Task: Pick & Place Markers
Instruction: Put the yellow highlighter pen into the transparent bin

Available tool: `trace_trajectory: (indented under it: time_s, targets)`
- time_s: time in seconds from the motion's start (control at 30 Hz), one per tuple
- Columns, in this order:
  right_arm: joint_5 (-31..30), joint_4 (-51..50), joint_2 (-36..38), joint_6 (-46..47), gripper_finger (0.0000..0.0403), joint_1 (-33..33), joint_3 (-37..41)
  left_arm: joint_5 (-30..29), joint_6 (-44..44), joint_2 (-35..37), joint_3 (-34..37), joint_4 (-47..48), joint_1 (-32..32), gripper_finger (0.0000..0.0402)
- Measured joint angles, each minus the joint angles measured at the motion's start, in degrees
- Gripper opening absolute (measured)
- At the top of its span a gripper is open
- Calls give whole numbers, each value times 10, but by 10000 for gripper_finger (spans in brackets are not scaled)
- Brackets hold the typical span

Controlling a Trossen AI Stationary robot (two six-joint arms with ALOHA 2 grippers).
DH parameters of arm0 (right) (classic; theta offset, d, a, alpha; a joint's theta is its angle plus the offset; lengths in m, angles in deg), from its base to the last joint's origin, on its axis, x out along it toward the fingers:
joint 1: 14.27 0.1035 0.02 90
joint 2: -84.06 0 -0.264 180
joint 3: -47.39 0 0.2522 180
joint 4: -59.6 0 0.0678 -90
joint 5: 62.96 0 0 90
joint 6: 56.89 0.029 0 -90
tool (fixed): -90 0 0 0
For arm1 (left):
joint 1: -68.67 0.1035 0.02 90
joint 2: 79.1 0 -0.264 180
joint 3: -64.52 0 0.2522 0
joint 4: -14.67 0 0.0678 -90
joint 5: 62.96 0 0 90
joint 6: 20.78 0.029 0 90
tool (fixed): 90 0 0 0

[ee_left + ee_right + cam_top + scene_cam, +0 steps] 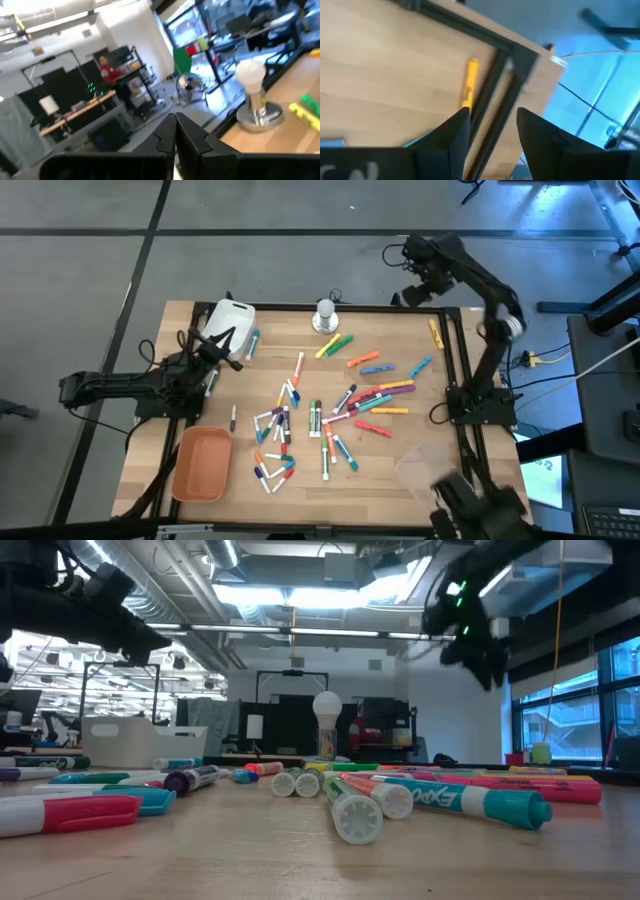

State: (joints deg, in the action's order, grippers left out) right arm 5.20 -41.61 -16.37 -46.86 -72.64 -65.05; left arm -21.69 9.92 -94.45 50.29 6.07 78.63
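Right arm is reaching up high over the far right corner of the table, right gripper hanging in the air above the black edge frame, fingers apart, holding nothing. A yellow marker is lying just beside that frame rail under it. Left arm is stretching in from the left side, left gripper sitting by the white tray at the far left, fingers pressed together, nothing visible between them.

The markers are lying scattered across the middle of the table, mixed colours, some touching or crossing. In the low view a teal-capped marker is showing "EXPO" on its teal barrel; other writing is too blurred to read.

Orange tray is sitting at the near left, apart from the pens. A white bulb on a metal stand is standing at the far edge, green and yellow pens near it.
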Motion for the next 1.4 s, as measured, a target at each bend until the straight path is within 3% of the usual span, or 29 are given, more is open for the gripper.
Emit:
trace_trajectory:
  time_s: [0.17,0.33,0.4,0.57,0.67,0.77,0.93,1.03,1.2,1.4]
  targets:
    - [-21,59,117,72,164,41,123,-9,1,0,0,27,0,6]
    - [-35,128,175,114,164,72,225,6,22,0,0,27,0,6]
    - [-1,149,187,146,164,82,257,6,24,0,0,31,0,6]
    - [156,261,245,140,164,142,367,0,14,0,0,66,0,6]
    - [184,321,288,157,164,199,431,2,8,0,0,69,0,6]
    - [128,359,335,234,164,244,484,9,6,0,0,69,0,6]
    - [-63,337,389,519,164,297,576,11,1,0,0,69,0,6]
    - [-77,339,393,628,164,291,630,32,0,0,0,67,0,6]
    - [-111,383,383,689,164,242,697,51,-4,0,0,67,0,6]
    - [-181,528,381,595,164,190,717,52,-4,0,0,65,0,6]
